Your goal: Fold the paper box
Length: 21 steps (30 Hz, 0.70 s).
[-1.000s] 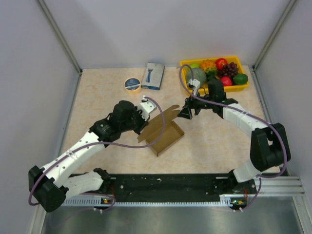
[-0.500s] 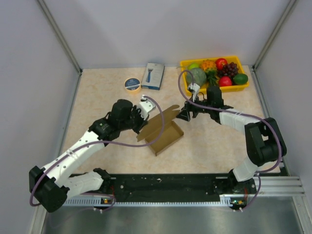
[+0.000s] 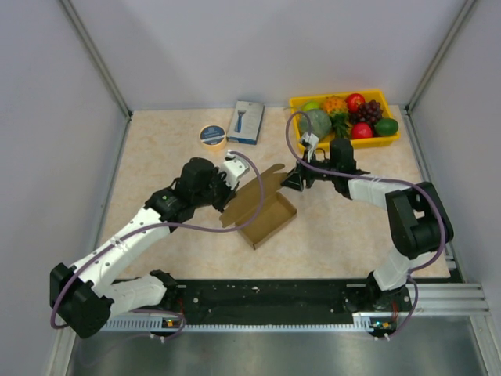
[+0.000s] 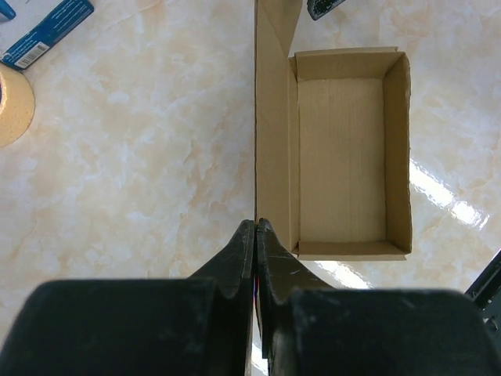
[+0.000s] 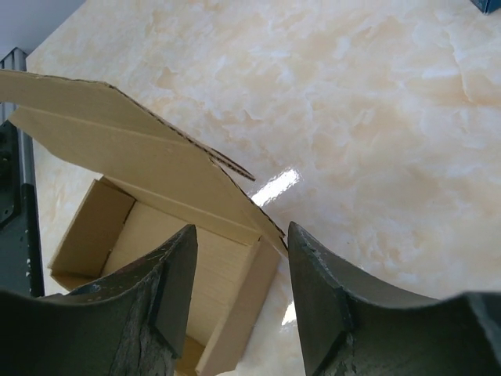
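The paper box (image 3: 270,218) is a brown cardboard tray with four raised walls, lying mid-table. Its lid panel (image 3: 252,196) stands up along the left side. My left gripper (image 3: 228,197) is shut on that lid's edge. In the left wrist view the lid shows edge-on as a thin line, pinched at my left gripper (image 4: 257,223) beside the open box (image 4: 344,157). My right gripper (image 3: 293,182) hovers at the box's far corner, open. In the right wrist view my right gripper (image 5: 241,258) straddles that corner, with the lid's end flap (image 5: 117,133) just ahead of it.
A yellow tray (image 3: 368,142) of fruit sits at the back right, close behind the right arm. A blue-and-white printed box (image 3: 247,121) and a tape roll (image 3: 212,135) lie at the back centre. The arms' base rail (image 3: 274,301) runs along the near edge.
The right gripper has shifted a little left toward the lid's end flap and its jaws have narrowed. The lid leans slightly farther back. The left gripper keeps its hold.
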Tool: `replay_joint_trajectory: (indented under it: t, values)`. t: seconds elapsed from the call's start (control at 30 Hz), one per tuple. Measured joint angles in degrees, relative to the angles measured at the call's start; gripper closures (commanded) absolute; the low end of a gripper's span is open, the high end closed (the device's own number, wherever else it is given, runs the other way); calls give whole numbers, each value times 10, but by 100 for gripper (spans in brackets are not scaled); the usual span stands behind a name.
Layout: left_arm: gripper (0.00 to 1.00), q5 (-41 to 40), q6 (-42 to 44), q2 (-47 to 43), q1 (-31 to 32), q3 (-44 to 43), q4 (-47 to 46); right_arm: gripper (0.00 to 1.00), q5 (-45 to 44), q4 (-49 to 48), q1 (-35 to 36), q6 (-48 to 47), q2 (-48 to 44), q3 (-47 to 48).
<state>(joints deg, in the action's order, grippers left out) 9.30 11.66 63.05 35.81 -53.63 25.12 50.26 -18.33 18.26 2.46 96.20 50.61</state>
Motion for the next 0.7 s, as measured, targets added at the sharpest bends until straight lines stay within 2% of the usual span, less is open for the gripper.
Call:
replay_joint_trajectory:
  t: [0.07, 0.23, 0.4, 0.57, 0.7]
  values:
    - [96, -2, 0, 0, -2, 0, -1, 48, 1, -8, 0, 3, 0, 0]
    - [99, 2, 0, 0, -4, 0, -3, 31, 1, -8, 0, 0, 0, 0]
    - [100, 26, 6, 0, -5, 0, -2, 27, -5, 10, 0, -19, 2, 6]
    - [100, 41, 12, 0, -5, -2, 1, 30, -14, 35, 0, -44, 5, 16]
    - [99, 47, 16, 0, -5, -8, 6, 44, -3, 42, 1, -50, 10, 28]
